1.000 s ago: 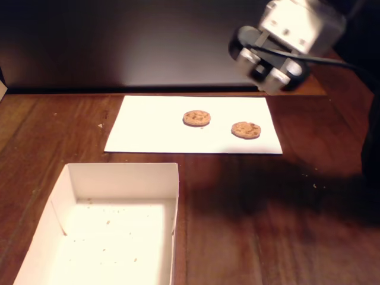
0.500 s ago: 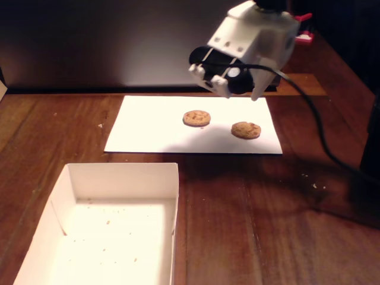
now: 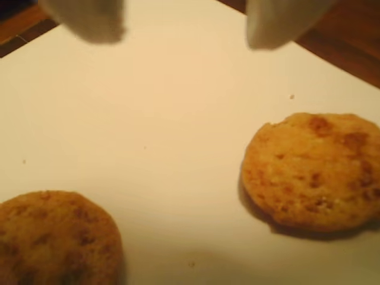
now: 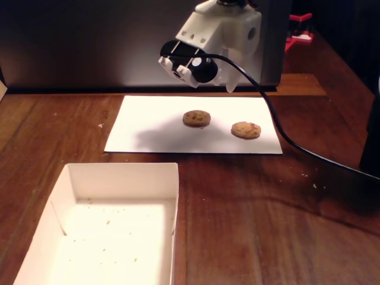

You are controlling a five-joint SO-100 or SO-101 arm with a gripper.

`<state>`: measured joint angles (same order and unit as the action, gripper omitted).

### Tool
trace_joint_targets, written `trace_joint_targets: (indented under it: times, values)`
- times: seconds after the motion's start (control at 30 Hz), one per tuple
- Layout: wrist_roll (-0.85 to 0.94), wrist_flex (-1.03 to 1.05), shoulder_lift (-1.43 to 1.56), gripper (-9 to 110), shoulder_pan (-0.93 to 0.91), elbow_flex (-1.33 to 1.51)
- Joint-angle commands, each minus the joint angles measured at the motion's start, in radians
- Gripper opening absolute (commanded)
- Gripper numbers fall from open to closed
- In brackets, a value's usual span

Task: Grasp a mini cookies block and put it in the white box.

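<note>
Two mini cookies [image 4: 196, 118] [image 4: 246, 129] are seen lying apart on a white paper sheet [image 4: 154, 127] beyond the white box [image 4: 122, 180], which holds only crumbs, while the gripper [image 3: 184, 27] is held above the sheet with its jaws apart, nothing between them

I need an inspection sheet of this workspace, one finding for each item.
Surface: brown wooden table, scattered crumbs.
Job's things: two cookies, left cookie and right cookie, apart on the paper sheet; white box holds only crumbs.
Clutter: nothing seen.
Grippers: gripper open, empty, above the sheet in the wrist view.
Cables: black cable runs from the arm across the table to the right edge.
Surroundings: dark panel behind; red object at the back right.
</note>
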<state>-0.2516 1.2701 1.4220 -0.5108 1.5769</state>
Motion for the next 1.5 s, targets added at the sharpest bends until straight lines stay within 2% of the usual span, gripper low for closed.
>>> trace_joint_targets:
  times: [0.0, 0.33, 0.6, 0.93, 1.23, 1.47]
  values:
    - [-0.015, -0.006, 0.011, 20, 0.002, -0.112]
    - [0.011, -0.028, -0.100, 35, 0.026, -0.163]
    - [0.005, 0.095, -0.291, 36, 0.029, -0.408]
    - [-0.002, 0.092, -0.365, 36, 0.026, -0.425]
    - [0.009, 0.074, -0.402, 42, 0.032, -0.426]
    - [0.009, 0.058, -0.425, 41, 0.034, -0.428]
